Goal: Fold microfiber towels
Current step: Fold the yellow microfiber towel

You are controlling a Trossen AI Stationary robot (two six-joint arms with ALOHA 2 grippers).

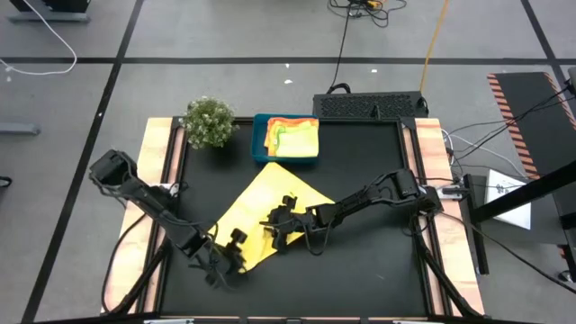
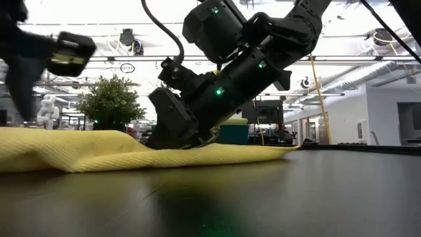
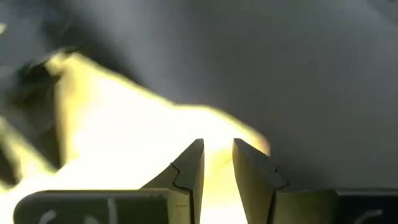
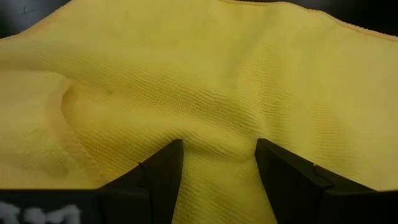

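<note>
A yellow microfiber towel (image 1: 270,202) lies spread on the black table (image 1: 378,261), one corner toward the blue tray (image 1: 261,148); at its near-left end it humps up in a soft fold (image 2: 59,155). My right gripper (image 4: 217,146) is open and set down on the towel's middle (image 2: 187,141). My left gripper (image 3: 217,146) hovers over the towel's near-left corner (image 1: 236,247), its fingers a narrow gap apart with nothing between them; in the low view it hangs above the cloth (image 2: 66,52). My right gripper rests both spread fingertips (image 4: 161,158) on the towel's top face near its middle (image 4: 217,134), slanting down from the table's right side. Creases run in toward the strip of cloth between the fingers. The towel lies on the table under them.
The blue tray at the far middle holds folded yellow, orange and green towels (image 1: 292,135). A small bushy plant (image 1: 209,121) stands to the tray's left. Bare black tabletop lies to the right of and nearer than the towel.
</note>
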